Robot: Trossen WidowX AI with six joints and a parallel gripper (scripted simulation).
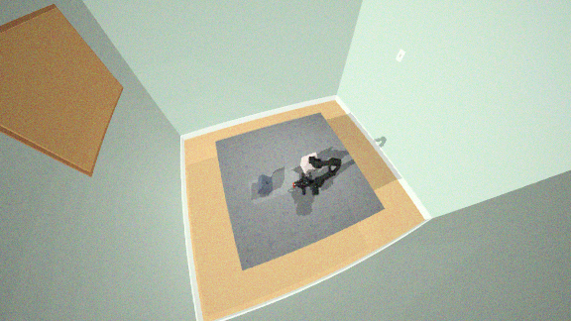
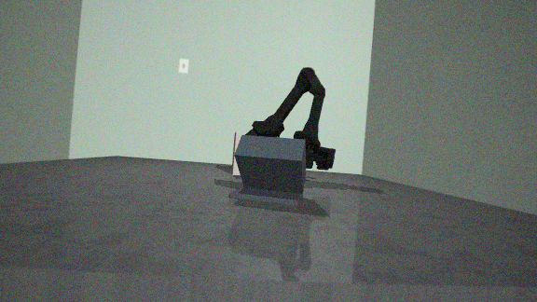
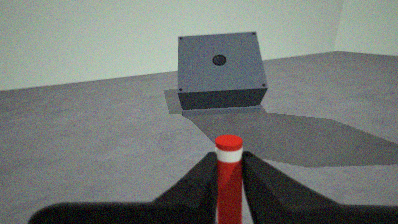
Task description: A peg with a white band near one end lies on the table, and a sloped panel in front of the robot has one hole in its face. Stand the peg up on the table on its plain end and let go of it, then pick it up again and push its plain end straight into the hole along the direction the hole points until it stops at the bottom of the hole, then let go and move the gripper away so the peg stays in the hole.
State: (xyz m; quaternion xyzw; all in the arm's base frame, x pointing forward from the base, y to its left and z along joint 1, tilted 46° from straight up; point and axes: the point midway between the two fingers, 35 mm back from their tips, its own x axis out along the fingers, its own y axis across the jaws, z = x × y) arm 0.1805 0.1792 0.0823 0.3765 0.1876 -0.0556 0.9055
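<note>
My gripper (image 3: 228, 159) is shut on the red peg (image 3: 230, 187) (image 1: 294, 185). In the wrist view its white-banded end points up between the fingertips, and its plain end runs out of the bottom of the frame. Whether the peg touches the table cannot be told. The blue-grey sloped panel (image 3: 200, 74) (image 1: 264, 185) (image 2: 270, 174) stands beyond the peg, with one dark round hole (image 3: 219, 60) in its face. The peg is apart from the panel. In the exterior view the panel's back shows, the arm is behind it, and the peg cannot be made out.
The grey table surface (image 1: 278, 233) (image 2: 140, 224) (image 3: 90, 150) carries the arm and panel. A pale upright plate (image 1: 307, 162) (image 2: 236, 160) stands beside the arm. The panel has a low base edge (image 2: 266, 198) and small dark dots at its face corners. Shadows fall near both.
</note>
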